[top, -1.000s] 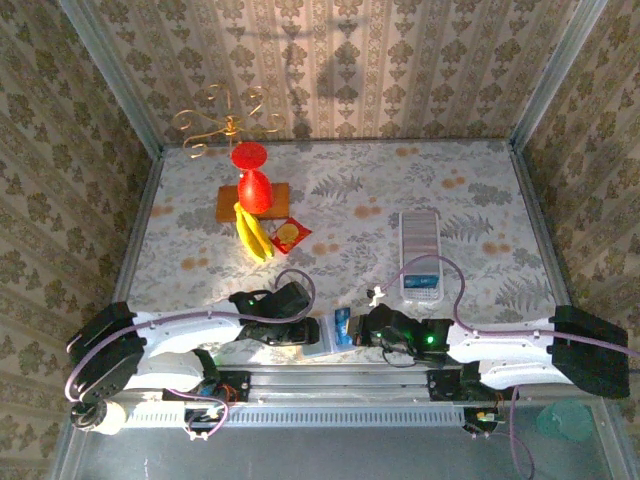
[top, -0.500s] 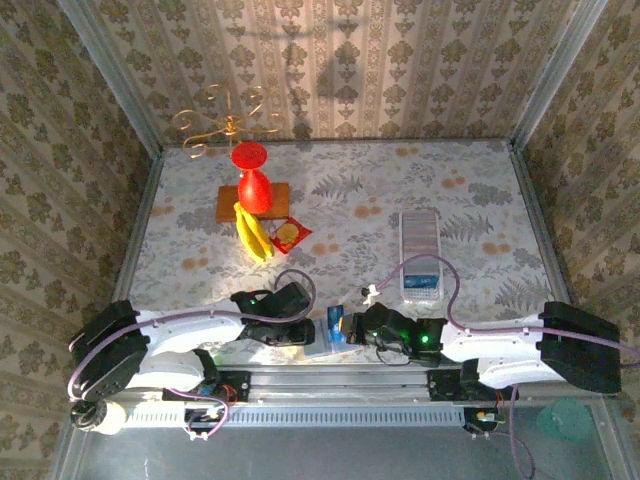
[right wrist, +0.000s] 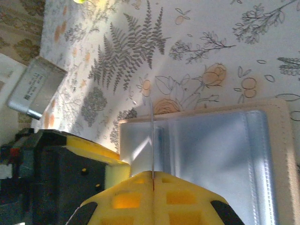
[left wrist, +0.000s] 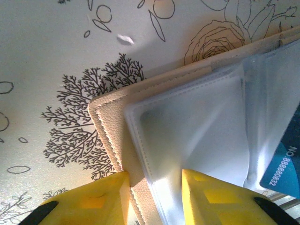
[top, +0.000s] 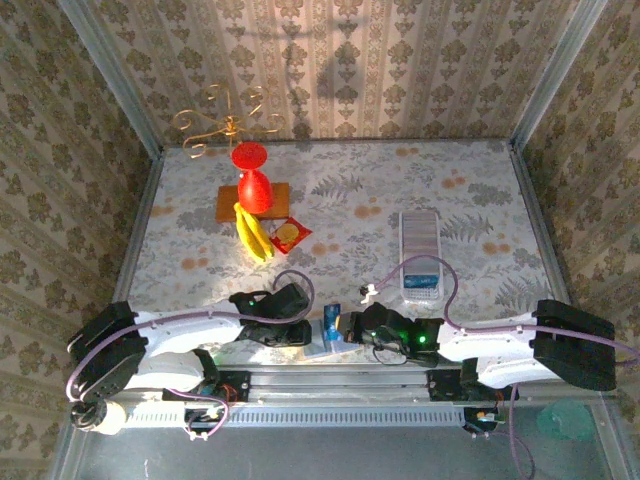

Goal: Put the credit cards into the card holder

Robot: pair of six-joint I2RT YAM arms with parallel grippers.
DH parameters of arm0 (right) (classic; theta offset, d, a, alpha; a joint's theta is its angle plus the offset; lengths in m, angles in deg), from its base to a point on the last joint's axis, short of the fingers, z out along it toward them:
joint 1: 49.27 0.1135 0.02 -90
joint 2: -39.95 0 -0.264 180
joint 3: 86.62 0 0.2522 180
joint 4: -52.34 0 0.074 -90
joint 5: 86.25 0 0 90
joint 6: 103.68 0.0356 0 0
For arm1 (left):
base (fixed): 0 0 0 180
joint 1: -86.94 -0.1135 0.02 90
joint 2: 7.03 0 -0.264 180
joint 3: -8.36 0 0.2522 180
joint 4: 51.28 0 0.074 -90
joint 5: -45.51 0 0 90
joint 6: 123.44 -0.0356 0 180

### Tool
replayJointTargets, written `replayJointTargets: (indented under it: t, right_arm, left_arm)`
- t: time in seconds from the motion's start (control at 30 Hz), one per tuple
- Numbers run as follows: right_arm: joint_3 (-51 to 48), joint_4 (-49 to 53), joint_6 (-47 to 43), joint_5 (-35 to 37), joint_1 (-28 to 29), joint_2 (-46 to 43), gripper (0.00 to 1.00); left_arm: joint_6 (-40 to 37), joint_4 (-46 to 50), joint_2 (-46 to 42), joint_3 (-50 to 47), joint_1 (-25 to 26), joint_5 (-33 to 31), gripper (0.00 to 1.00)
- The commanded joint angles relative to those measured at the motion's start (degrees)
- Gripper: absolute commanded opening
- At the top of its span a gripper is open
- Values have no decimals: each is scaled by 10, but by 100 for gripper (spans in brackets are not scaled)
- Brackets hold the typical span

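Observation:
The tan card holder (left wrist: 110, 136) lies open at the table's front edge (top: 318, 350), its clear plastic sleeves (left wrist: 197, 126) facing up. My left gripper (left wrist: 154, 180) is open; one yellow finger (left wrist: 101, 197) rests at the holder's tan border and the other on a sleeve. My right gripper (right wrist: 153, 177) is shut on a blue credit card (top: 332, 322), held upright on its edge. In the right wrist view the card (right wrist: 152, 136) is a thin line standing over the sleeves (right wrist: 211, 140). Its blue corner with pale digits (left wrist: 283, 164) shows at the right of the left wrist view.
A long whitish-grey ribbed tray (top: 420, 255) lies behind the right arm. At the back left stand a red vase (top: 253, 180) on a wooden block (top: 230, 203), bananas (top: 252, 235), a red-and-yellow snack packet (top: 290, 235) and a gold wire stand (top: 225, 125).
My right gripper has carried the blue card leftward, over the open card holder. The left gripper has stayed on the holder.

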State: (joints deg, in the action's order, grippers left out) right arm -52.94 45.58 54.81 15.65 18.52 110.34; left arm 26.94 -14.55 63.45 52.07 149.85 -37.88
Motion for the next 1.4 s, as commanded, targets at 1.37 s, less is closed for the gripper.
replayJointTargets:
  t: [1.37]
  right_arm:
    - [-52, -64, 57, -57, 4, 26, 0]
  left_arm:
    - [-4, 33, -8, -31, -9, 6, 30]
